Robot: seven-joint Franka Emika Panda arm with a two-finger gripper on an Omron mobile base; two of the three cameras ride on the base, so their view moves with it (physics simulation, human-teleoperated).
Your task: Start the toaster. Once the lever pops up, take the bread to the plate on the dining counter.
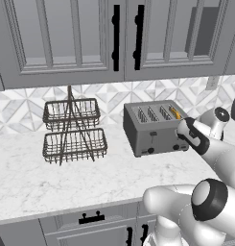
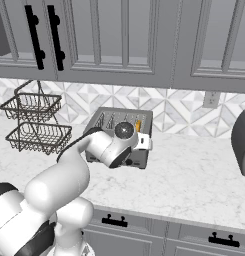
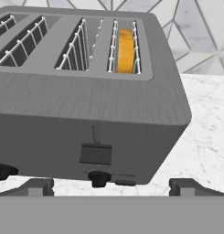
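Toaster sits on the marble surface by the backsplash, with the bread down in its rightmost slot. We hold our gripper wide open and empty just in front of the lever. We judge we're at the starting step; next we must set a fingertip on that lever and press it down.
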